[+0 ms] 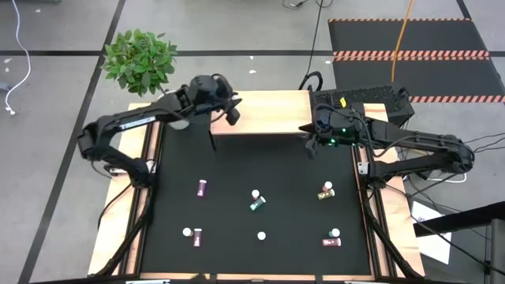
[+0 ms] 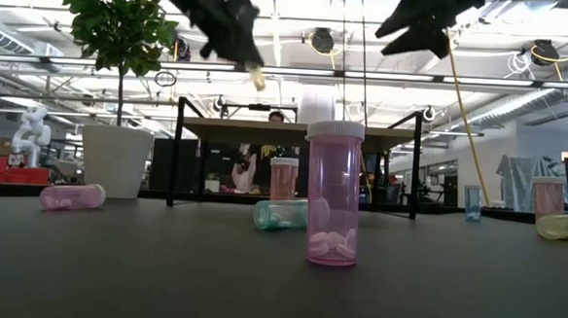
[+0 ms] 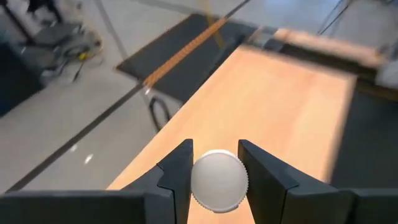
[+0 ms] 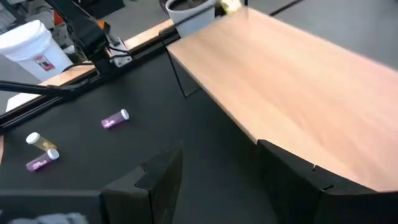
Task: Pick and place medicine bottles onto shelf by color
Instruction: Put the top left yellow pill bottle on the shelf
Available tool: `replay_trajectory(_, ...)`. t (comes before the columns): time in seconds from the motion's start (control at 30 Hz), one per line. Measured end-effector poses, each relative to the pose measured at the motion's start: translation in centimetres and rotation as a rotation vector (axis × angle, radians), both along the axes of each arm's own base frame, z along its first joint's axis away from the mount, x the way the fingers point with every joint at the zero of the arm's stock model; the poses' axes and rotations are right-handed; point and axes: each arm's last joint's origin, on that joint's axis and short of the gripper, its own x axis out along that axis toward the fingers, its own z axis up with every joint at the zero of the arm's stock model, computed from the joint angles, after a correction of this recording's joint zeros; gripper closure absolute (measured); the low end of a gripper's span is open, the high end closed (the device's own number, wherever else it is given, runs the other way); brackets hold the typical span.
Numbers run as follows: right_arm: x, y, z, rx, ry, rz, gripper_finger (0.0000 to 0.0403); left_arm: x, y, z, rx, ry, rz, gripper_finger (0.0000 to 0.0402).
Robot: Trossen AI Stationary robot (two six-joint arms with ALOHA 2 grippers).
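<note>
Placing step: my left gripper (image 3: 214, 180) pinches a white-capped medicine bottle (image 3: 219, 180) above the shelf (image 1: 268, 114), to be lowered and released; my right gripper (image 4: 217, 180), fingers spread, waits at the shelf's other end.

This is a big robot lab or workshop. The ceiling (image 2: 484, 53) is high, with long lights and bare pipes. The floor (image 1: 47, 31) is grey with dark lines, and a striped mat (image 1: 410, 54) lies on it. Cables (image 1: 14, 71) trail over the floor. Two robot arms (image 1: 126, 130) work at a black table (image 1: 237, 170). Behind it stand more tables, a white toy robot (image 2: 30, 131), a plant (image 2: 121, 24) in a pot and a person (image 2: 255, 162).
</note>
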Motion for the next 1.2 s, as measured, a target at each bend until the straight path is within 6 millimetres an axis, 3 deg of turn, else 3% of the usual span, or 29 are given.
replay_trajectory(0.2,-0.5,0.1,-2.6,0.067,0.008,-0.036,0.0204,-0.5,4.3,-3.0,-0.034,0.103,0.101,0.028)
replay_trajectory(0.37,-1.1,0.2,-4.5,0.129,0.012,-0.071,0.0204,-1.3,6.3,-4.0,-0.041,0.141,0.145,0.0279)
replay_trajectory(0.67,-1.6,0.4,-4.9,0.154,-0.119,-0.09,0.0204,-2.3,7.0,-3.5,-0.071,0.212,0.159,0.0279)
replay_trajectory(0.93,-1.4,0.3,-4.6,0.143,-0.159,-0.086,0.0204,-1.0,8.2,-1.8,-0.076,0.323,0.119,0.0279)
replay_trajectory(1.2,-1.4,0.3,-4.6,0.154,-0.162,-0.09,0.0204,-0.2,8.9,-1.9,-0.081,0.36,0.099,0.0279)
